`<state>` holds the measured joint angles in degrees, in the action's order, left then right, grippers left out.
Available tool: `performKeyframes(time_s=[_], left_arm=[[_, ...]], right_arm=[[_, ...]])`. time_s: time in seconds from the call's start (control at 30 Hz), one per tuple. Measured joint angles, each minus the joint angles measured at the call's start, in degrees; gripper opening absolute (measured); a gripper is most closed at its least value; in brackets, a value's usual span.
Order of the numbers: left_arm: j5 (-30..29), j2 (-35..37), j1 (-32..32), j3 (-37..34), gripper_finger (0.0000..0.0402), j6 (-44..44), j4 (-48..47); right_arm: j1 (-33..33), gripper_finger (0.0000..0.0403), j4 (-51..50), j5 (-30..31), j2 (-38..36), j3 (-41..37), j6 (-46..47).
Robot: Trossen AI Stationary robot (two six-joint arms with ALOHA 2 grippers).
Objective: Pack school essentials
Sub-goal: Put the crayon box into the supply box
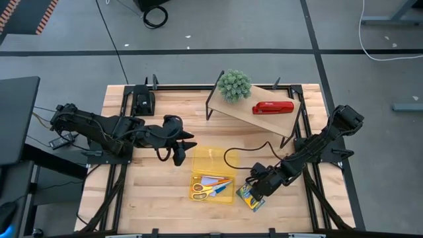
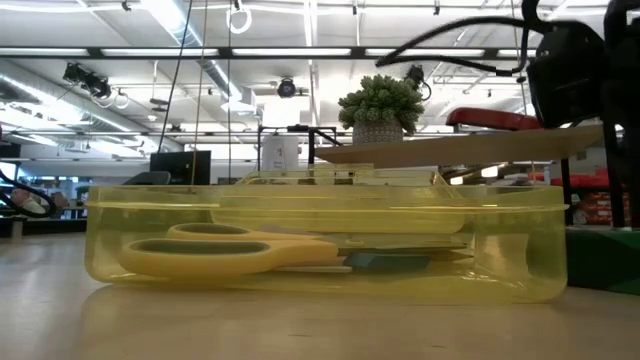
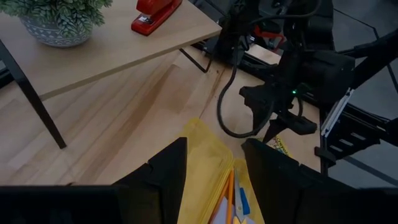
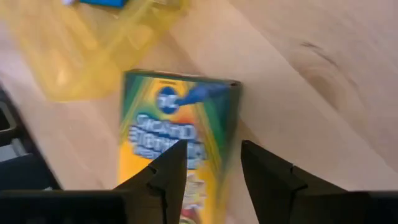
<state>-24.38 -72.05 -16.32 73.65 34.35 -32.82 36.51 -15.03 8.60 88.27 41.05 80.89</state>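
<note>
1. My right gripper [image 1: 256, 190] hovers over the green-and-yellow crayon box [image 1: 252, 197], fingers apart, gripping nothing.
2. The crayon box lies flat on the table [image 1: 152, 192], just beside the yellow bin [image 1: 213, 160].
3. Yellow-handled scissors [image 1: 203, 190] lie inside the bin.
4. My left gripper [image 1: 183, 149] waits beside the bin, fingers apart.

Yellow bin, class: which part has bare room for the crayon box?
The yellow bin is bare at its far half, toward the shelf. Its near half is crowded: scissors, pencils, notepad. The crayon box lies outside, under the right gripper.
</note>
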Motion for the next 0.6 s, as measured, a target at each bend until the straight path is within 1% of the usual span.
performKeyframes(time_s=[0.13, 0.37, 0.6], left_arm=[[0.0, 0.0, 0.0, 0.0, 0.0172, 0.0, 0.0], [0.0, 0.0, -0.1, 0.0, 0.0172, 1.6, 0.0], [0.0, 0.0, -1.1, 0.0, 0.0172, 2.6, 0.0]], right_arm=[[0.0, 0.0150, 0.8, 0.0, 0.0, -1.1, 1.2], [0.0, 0.0138, 7.1, 0.0, 0.0, -3.8, 1.2], [0.0, 0.0121, 7.8, -0.7, -0.1, -4.8, 1.0]])
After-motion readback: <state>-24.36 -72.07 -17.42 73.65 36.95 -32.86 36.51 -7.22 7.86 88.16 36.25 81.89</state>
